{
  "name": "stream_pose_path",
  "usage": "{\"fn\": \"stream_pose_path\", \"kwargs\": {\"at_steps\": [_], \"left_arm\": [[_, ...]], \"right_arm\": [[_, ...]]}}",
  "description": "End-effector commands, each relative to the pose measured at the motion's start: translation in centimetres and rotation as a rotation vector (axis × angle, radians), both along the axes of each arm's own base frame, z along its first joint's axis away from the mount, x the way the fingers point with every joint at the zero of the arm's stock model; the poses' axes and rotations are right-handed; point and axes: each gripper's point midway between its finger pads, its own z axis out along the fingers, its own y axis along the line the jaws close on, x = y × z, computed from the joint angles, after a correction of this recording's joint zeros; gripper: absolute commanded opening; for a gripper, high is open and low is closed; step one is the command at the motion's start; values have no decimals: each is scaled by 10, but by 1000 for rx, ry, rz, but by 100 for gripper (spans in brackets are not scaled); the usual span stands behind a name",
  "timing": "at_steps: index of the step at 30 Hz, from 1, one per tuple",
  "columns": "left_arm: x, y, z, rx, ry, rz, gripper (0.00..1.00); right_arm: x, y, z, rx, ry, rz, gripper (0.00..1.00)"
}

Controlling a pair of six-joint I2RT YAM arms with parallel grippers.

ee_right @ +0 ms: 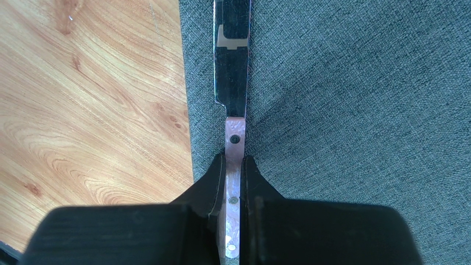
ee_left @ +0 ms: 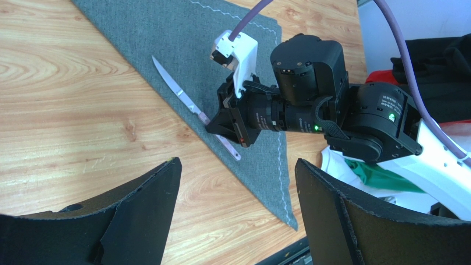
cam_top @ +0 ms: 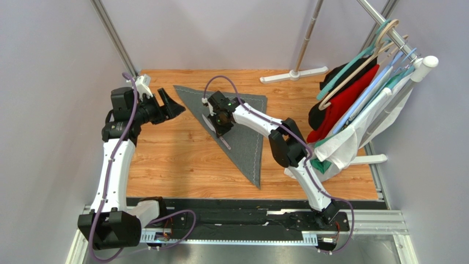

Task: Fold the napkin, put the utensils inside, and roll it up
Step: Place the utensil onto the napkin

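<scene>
The dark grey napkin (cam_top: 249,148) lies folded into a triangle on the wooden table, and also shows in the left wrist view (ee_left: 166,33) and the right wrist view (ee_right: 359,83). One utensil, a knife with a pale pink handle (ee_right: 234,142) and a shiny blade (ee_left: 171,84), lies along the napkin's folded left edge. My right gripper (ee_right: 234,163) is shut on the knife's handle, low over the napkin (cam_top: 219,126). My left gripper (cam_top: 175,107) is open and empty, above the bare table left of the napkin (ee_left: 237,163). No other utensil shows.
A clothes rack with hangers, red and black garments (cam_top: 344,102) and a white cloth (cam_top: 347,148) stands at the table's right edge. A white stand base (cam_top: 294,75) sits at the back. A black rail (cam_top: 236,217) runs along the near edge.
</scene>
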Motion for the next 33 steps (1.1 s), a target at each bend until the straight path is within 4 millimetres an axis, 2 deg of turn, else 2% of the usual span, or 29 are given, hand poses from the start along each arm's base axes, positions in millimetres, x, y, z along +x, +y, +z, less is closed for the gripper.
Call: {"fn": "stream_pose_path", "kwargs": {"at_steps": [1,10,14,19,25,27,28,30,31,33], "left_arm": [[-2,-2,10,-10,-40,-12,85],[-2,-1,10,-10,-41,-10,85],[-2,-1,10,-9,-40,-11,85],[-2,0,8,-1,-40,-4,85],[-2,5,8,23,-45,19,85],[-1,7,6,34,-43,31,85],[-1,8,7,36,-48,33,85],[0,10,7,43,-56,36,85],[0,11,5,44,-55,37,86],[2,13,4,41,-63,40,85]], "right_arm": [[1,11,7,27,-10,-10,0],[1,11,10,31,-8,-22,1],[2,11,16,38,-16,-24,13],[6,12,33,56,-54,-24,24],[8,12,62,98,-105,-13,52],[6,12,70,111,-118,-6,55],[7,11,81,128,-138,-10,57],[5,6,84,121,-146,-13,58],[4,4,96,134,-164,-14,59],[-1,-2,99,128,-165,-15,59]]}}
